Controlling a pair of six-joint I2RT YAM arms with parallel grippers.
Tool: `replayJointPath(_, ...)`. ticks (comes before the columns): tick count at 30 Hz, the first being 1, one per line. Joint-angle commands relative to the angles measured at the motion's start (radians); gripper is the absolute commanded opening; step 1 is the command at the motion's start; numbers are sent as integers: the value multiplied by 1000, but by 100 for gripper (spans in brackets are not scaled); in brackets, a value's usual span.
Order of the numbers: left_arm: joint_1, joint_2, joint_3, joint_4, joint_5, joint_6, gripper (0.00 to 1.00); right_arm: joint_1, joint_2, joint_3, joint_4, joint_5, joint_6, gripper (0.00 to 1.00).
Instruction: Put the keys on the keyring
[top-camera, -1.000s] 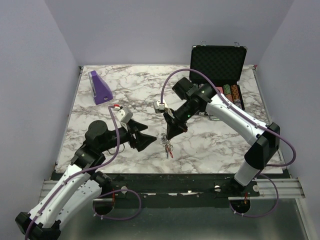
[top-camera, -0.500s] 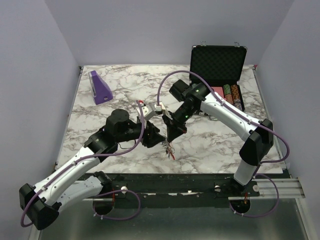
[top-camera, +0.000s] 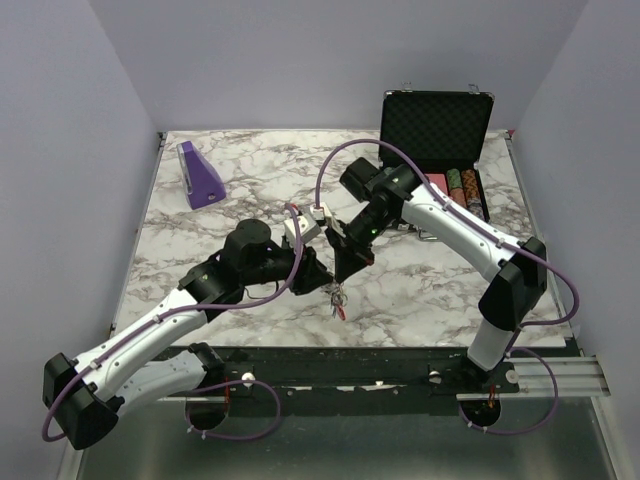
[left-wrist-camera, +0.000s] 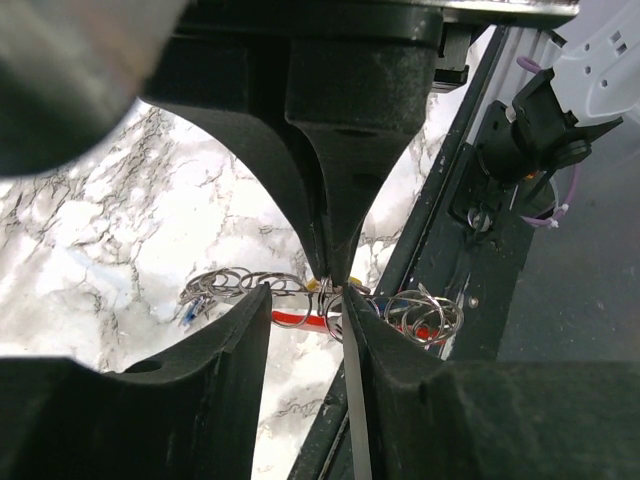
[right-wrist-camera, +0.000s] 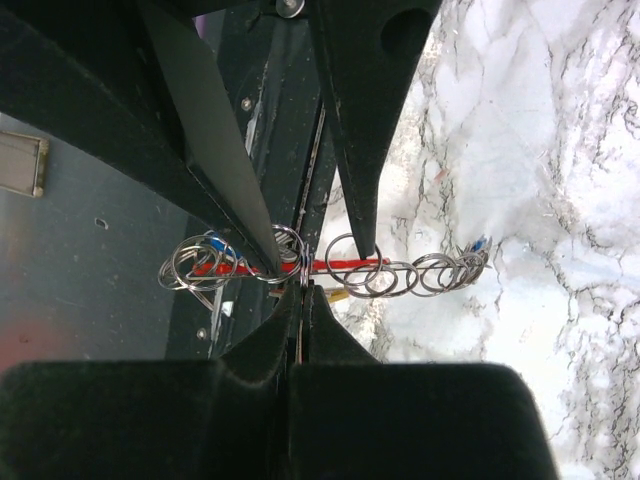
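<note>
Two arms are meeting over the near middle of the bench (top-camera: 250, 190). Your right arm is reaching in from the far right, its tool (right-wrist-camera: 303, 288) pointing down with jaws pressed together on a ring of the keyring (right-wrist-camera: 345, 264), which is hanging below its tips. Your left arm is stretching in low from the near left, its tool (left-wrist-camera: 305, 298) standing with jaws apart, straddling the rings by the red crescent. The keys (right-wrist-camera: 338, 295), with yellow and blue heads, are showing among the rings. A purple wedge (top-camera: 200, 175) is sitting far left, and an open black case (top-camera: 435, 120) is standing behind the right arm.
</note>
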Motion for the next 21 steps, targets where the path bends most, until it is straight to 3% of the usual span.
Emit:
replayJointPath(1,-13,31,35,-25,7,22,39,13,6,25,-5,-20,9,1)
replayJointPath(10,-19,65,62,-51,47,48,36,13,5,20,-4,-23,12,1)
replayJointPath(21,-21,32,19,7,81,54,43,13,-2,8,9,-55,27,1)
